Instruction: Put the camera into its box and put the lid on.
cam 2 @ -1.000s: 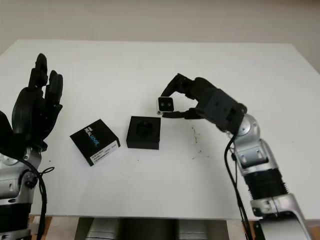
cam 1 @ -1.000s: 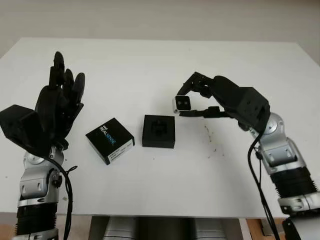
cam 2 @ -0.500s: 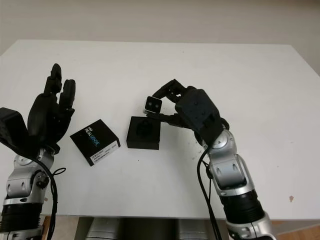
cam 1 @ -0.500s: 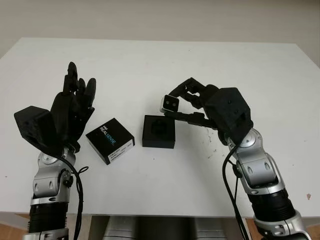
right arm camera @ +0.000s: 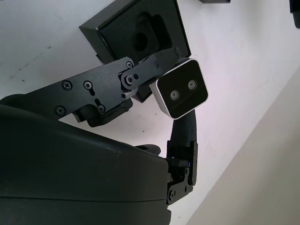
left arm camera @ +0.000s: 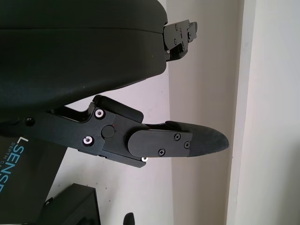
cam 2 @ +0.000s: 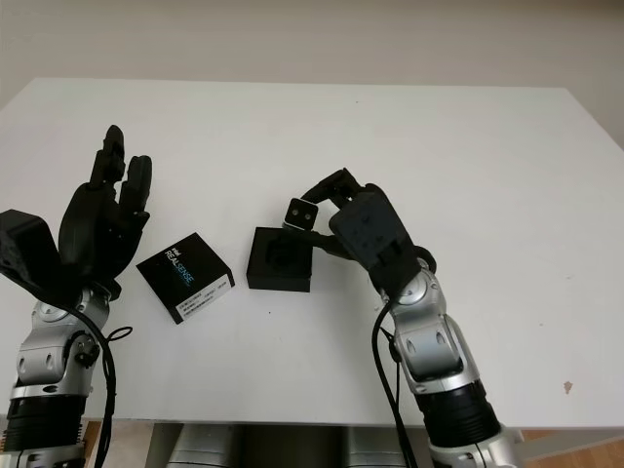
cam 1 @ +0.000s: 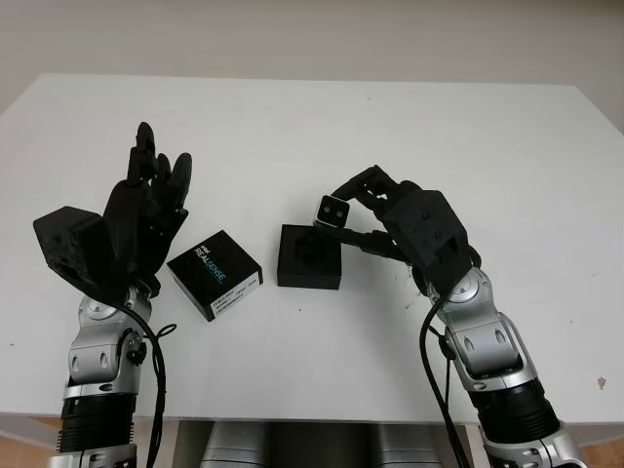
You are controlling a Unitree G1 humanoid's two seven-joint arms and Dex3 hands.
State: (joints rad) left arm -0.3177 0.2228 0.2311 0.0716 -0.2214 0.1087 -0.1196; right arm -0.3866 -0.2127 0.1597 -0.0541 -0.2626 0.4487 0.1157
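Small silver two-lens camera was pinched in right hand, just above far right edge of open black foam-lined box | black printed lid lay left of box on white surface | left hand was open, raised beside lid.

Small silver camera held above open black box, lid beside it

The box sits mid-surface, with its lid just beside it at 9 o'clock. The right hand holds the camera above the box's 1 o'clock corner. The left hand hangs open beyond the lid at 9 o'clock.
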